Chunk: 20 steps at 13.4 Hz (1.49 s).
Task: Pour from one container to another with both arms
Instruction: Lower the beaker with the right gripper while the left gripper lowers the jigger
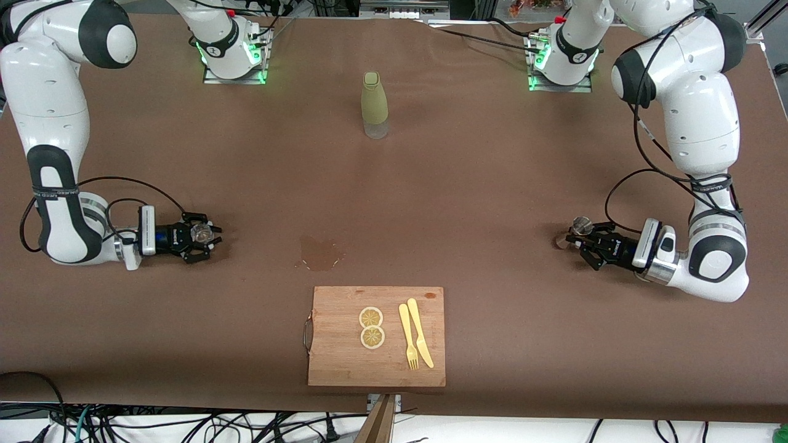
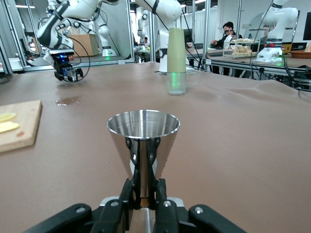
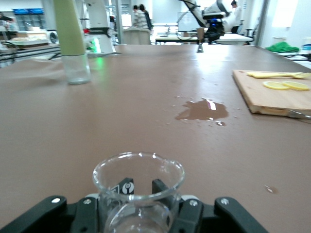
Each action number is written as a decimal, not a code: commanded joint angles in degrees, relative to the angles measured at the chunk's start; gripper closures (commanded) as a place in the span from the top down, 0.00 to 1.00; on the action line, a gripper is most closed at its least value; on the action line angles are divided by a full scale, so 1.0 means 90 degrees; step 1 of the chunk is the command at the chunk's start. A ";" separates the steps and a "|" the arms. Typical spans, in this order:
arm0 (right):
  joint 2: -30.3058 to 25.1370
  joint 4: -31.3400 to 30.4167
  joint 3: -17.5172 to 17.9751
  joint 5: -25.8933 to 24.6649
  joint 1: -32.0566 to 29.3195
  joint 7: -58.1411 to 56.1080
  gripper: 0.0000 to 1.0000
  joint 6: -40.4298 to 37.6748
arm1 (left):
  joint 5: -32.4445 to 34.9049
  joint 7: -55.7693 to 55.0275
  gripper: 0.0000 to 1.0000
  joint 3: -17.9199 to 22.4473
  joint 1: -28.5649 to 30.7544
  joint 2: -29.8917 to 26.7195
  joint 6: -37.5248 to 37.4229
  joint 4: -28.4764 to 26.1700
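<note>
Left hand (image 1: 582, 241) clamped on jigger (image 1: 580, 225) at its waist, upright so nothing spills; right hand (image 1: 200, 237) clamped on glass cup (image 1: 200, 232), mouth up to receive. Both low over bench (image 1: 492, 184), well apart, wet patch (image 1: 319, 253) between.

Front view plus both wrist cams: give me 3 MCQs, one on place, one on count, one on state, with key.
1. Where is the wet patch?
A. between the cutting board and the green bottle
B. on the board
C. beside the right arm's base

2. How many lemon slices lie on the board?
A. one
B. two
C. four

3. What is the left pincer doing?
A. hanging open
B. shut on the fork
C. shut on the silver jigger

Key: 1 A, the stain lies on the cloth just above the board's upper edge. 2 B, two rounds sit beside the yellow fork and knife. 3 C, the left wrist view shows the fingers clamping the jigger's waist.
</note>
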 commanded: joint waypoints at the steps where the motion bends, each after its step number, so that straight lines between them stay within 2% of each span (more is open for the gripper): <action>1: -0.0016 0.0099 -0.0010 -0.0318 -0.0009 -0.0079 0.28 -0.0280 | 0.0360 0.1047 0.00 0.0073 0.0186 0.0019 -0.0220 -0.0077; 6: 0.0082 0.0099 -0.0010 -0.0729 0.0020 -0.0089 0.29 -0.0309 | 0.0370 0.1369 0.00 0.0259 0.0304 0.0029 0.0180 -0.0048; 7: 0.0111 0.0099 -0.0010 -0.0739 0.0020 -0.0089 0.36 -0.0309 | 0.0370 0.1369 0.00 0.0268 0.0304 0.0029 0.0190 -0.0048; 9: 0.0238 0.0099 -0.0010 -0.0748 0.0020 -0.0215 0.36 -0.0290 | 0.0360 0.1379 0.00 0.0259 0.0304 0.0097 0.0210 -0.0058; 10: 0.0287 0.0099 -0.0010 -0.0749 0.0020 -0.0245 0.37 -0.0270 | 0.0351 0.1399 0.08 0.0259 0.0304 0.0097 0.0210 -0.0048; 11: 0.0316 0.0099 -0.0010 -0.0758 0.0020 -0.0245 0.52 -0.0251 | 0.0351 0.1399 0.24 0.0259 0.0304 0.0107 0.0210 -0.0048; 12: 0.0326 0.0099 -0.0010 -0.0758 0.0020 -0.0245 0.84 -0.0241 | 0.0360 0.1408 0.67 0.0249 0.0294 0.0155 0.0239 -0.0048; 13: 0.0345 0.0099 -0.0019 -0.0758 0.0020 -0.0236 1.00 -0.0231 | 0.0351 0.1428 1.00 0.0249 0.0294 0.0175 0.0258 -0.0048; 17: 0.0326 0.0166 -0.0097 -0.0749 0.0020 -0.0177 1.00 -0.0241 | 0.0360 0.1604 1.00 0.0278 0.0294 0.0166 0.0297 -0.0058; 20: 0.0316 0.0245 -0.0302 -0.0749 0.0020 -0.0119 1.00 -0.0290 | 0.0370 0.1584 1.00 0.0317 0.0420 -0.0135 0.0813 -0.0077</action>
